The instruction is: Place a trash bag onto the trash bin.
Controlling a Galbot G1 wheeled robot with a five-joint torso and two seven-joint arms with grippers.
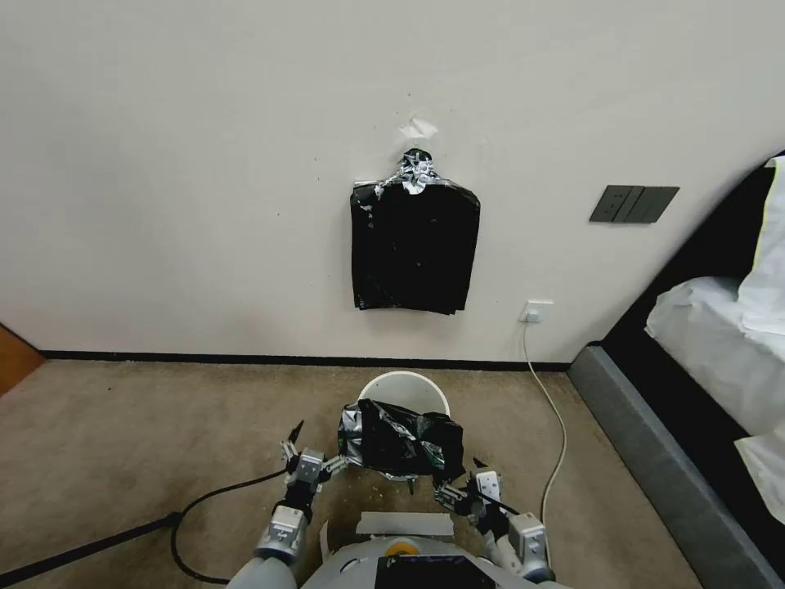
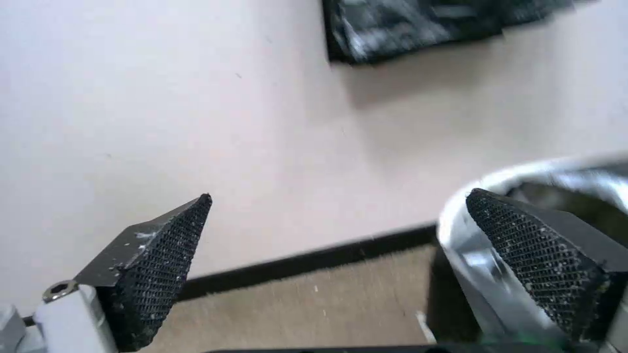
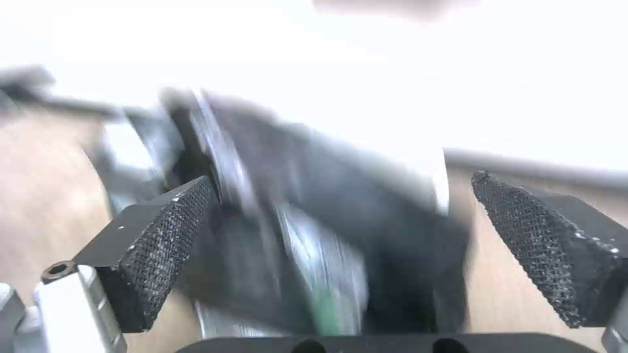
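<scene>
Trash bin [image 1: 406,385], cream-white, on the carpet at lower centre of the frame, below the black bag bundle [image 1: 414,248] hanging on the wall. Trash bag [image 1: 402,440] draped over the bin's near rim. Left gripper [image 1: 309,449] at the bag's left edge, jaws released. Right gripper [image 1: 455,483] at its right corner, jaws released.

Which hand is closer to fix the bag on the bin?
Probably the left hand: it is open right beside the bag's edge on the bin. The right hand, open too, sits a little lower.
</scene>
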